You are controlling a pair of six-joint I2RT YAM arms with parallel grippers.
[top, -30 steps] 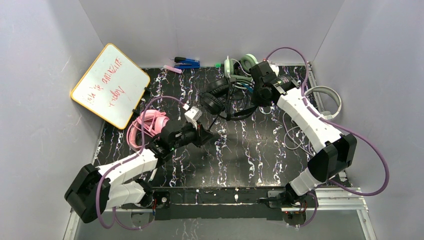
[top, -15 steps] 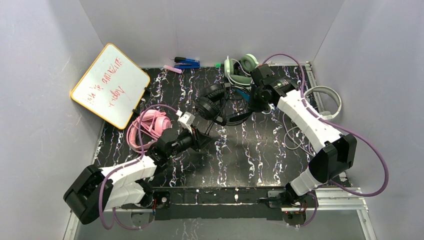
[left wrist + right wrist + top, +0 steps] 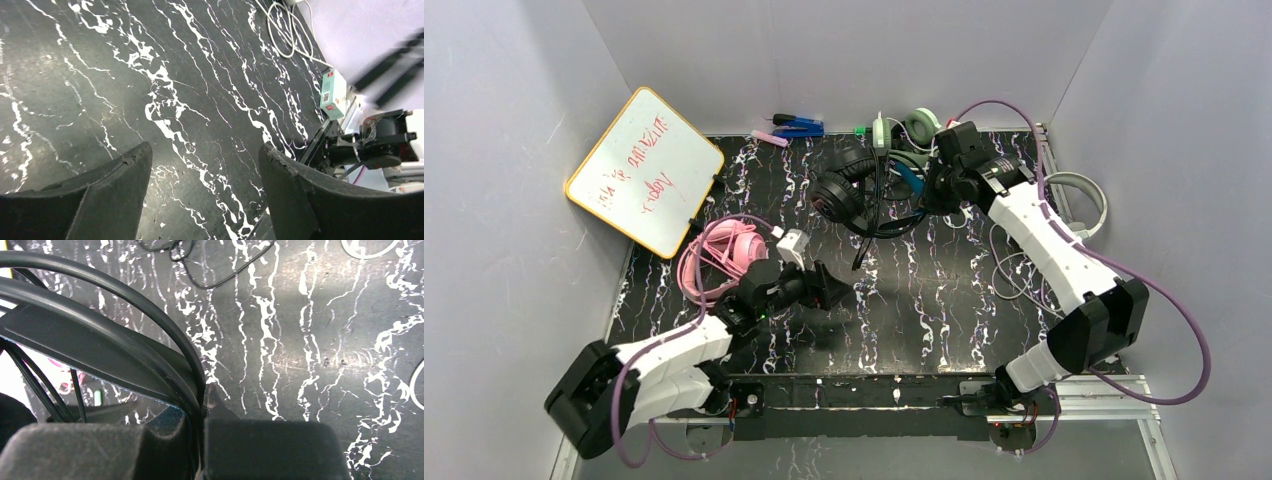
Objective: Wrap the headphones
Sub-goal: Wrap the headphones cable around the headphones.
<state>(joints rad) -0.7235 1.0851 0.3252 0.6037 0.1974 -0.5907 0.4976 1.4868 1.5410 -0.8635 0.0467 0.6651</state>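
My right gripper (image 3: 931,193) is shut on the headband of the black-and-blue headphones (image 3: 849,190), which hang above the back of the table. In the right wrist view the black band (image 3: 100,350) runs into the shut fingers (image 3: 270,450). A thin black cord (image 3: 864,245) dangles from the cups. My left gripper (image 3: 836,290) stands open over bare table, below and left of that cord; its fingers (image 3: 115,185) have nothing between them. The pink headphones (image 3: 719,255) lie beside the left arm. The white-grey headphones (image 3: 1074,200) sit past the table's right edge.
A whiteboard (image 3: 644,170) leans at the back left. Blue markers (image 3: 796,125) and a pink one (image 3: 769,140) lie at the back wall. A pale green headset (image 3: 904,135) rests behind the right gripper. White cord (image 3: 1014,275) loops at the right edge.
My left gripper has opened and drawn back toward the near left, and the black cord end hangs free. The right gripper has shifted the black headphones slightly toward the back.
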